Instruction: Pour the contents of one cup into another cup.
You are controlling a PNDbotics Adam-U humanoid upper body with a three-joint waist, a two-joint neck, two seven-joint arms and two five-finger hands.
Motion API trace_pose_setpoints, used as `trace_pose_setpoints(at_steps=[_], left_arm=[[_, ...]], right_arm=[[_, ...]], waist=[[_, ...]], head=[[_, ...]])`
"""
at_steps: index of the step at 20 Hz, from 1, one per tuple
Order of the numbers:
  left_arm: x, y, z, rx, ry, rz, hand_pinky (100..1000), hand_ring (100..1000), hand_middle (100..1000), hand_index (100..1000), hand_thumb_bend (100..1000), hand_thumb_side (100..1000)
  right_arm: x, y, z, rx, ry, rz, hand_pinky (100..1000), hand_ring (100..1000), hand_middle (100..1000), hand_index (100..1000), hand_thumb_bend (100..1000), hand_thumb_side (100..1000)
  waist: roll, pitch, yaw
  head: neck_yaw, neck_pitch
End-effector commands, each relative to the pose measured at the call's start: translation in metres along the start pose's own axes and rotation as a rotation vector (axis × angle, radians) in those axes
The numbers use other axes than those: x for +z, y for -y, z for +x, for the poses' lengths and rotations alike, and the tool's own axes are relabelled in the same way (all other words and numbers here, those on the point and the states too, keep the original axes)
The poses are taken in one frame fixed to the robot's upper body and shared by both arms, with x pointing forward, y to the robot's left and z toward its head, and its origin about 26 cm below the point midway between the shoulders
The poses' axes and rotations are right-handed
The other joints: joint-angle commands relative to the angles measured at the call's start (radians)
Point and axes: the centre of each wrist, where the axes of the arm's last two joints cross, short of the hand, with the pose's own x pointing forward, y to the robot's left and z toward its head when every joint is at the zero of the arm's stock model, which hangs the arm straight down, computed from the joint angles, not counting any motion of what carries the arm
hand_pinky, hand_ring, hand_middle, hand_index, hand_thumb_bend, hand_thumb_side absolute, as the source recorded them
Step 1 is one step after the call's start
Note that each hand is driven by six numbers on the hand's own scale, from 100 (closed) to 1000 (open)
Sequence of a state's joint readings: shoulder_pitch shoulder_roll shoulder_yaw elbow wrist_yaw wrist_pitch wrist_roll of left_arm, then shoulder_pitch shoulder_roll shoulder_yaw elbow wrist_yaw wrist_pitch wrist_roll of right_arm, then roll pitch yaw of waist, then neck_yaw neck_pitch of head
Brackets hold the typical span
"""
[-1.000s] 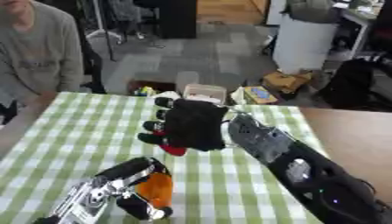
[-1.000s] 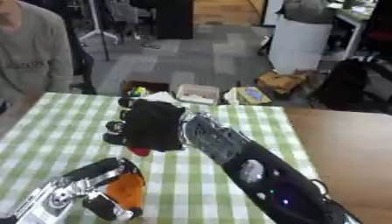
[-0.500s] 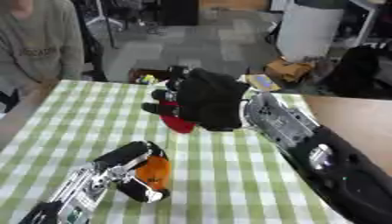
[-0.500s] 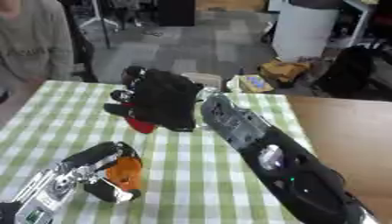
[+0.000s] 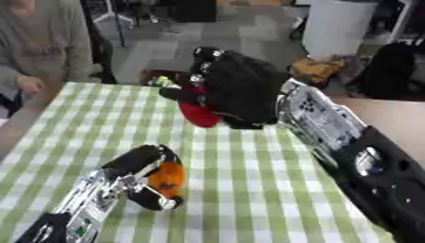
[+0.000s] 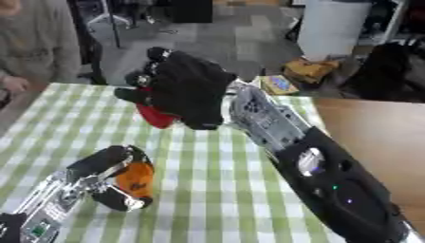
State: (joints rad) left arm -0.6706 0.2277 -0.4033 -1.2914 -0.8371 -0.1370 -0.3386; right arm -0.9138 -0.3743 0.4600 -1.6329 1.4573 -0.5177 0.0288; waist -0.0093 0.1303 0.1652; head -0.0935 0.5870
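Nearest the camera, the left hand (image 5: 137, 178) comes in from the lower left, its silver and black arm cut off by the bottom edge. Its fingers and thumb are curled round an orange cup (image 5: 169, 178), which sits low over the green-and-white checked cloth (image 5: 241, 190) covering the worktop. Only part of the orange cup shows between the fingers; its rim and whatever it may hold cannot be made out.

Farther back, the right arm (image 6: 319, 182) runs in from the lower right corner and fills much of that side. The right hand (image 6: 187, 90) is seen from its black back, raised above the far part of the cloth. Its fingers wrap a red cup (image 6: 156, 115), of which only a curved red patch shows under the hand. Whether the red cup is upright or tipped cannot be told, since the hand hides most of it. The two cups are apart, the red one beyond and above the orange one.

So there are two cups, one in each hand, and two hands at work.

To the right of the cloth, bare brown worktop (image 6: 369, 128) shows beside the arm.

At the far left edge a person in a grey top (image 5: 46, 47) sits by the worktop, touching neither cup. Beyond, the floor holds a white bin (image 5: 336, 28) and some blurred boxes.
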Motion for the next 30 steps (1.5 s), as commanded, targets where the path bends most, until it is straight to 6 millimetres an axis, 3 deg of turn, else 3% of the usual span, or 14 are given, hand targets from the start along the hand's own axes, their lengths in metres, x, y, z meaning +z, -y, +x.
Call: trace_pose_setpoints(at_steps=[1,7,25,27,28,30], left_arm=[[0.001,-0.009,-0.001,-0.019,0.008,0.019,473,432,369,675,463,208],[0.007,0.007,-0.02,0.015,-0.049,0.006,470,431,368,673,461,203],[0.019,0.009,-0.059,-0.03,-0.23,0.131,478,439,377,674,493,217],[0.02,0.008,-0.061,-0.03,-0.247,0.16,481,452,392,679,630,311],[0.021,0.008,-0.062,-0.027,-0.253,0.177,490,473,420,687,822,426],[0.022,0.007,-0.062,-0.016,-0.257,0.206,514,516,474,721,1000,511]], right_arm=[[0.005,0.011,-0.014,0.046,-0.027,-0.017,629,325,568,867,100,100],[0.01,0.018,-0.021,0.073,-0.042,-0.026,631,326,571,867,100,100],[0.01,0.007,-0.01,0.017,-0.013,-0.01,616,319,552,866,100,100],[0.01,0.006,-0.009,0.014,-0.011,-0.009,615,319,552,866,100,100],[0.01,0.006,-0.009,0.012,-0.011,-0.009,614,320,552,866,100,100],[0.011,0.006,-0.009,0.008,-0.012,-0.01,612,320,547,866,100,100]], waist=[[0.001,-0.012,0.0],[-0.003,-0.011,-0.003],[-0.004,-0.003,-0.012],[-0.004,-0.003,-0.013],[-0.004,-0.003,-0.013],[-0.004,-0.002,-0.012]], head=[[0.003,0.002],[0.004,0.001],[-0.004,-0.011],[-0.006,-0.012],[-0.006,-0.012],[-0.007,-0.013]])
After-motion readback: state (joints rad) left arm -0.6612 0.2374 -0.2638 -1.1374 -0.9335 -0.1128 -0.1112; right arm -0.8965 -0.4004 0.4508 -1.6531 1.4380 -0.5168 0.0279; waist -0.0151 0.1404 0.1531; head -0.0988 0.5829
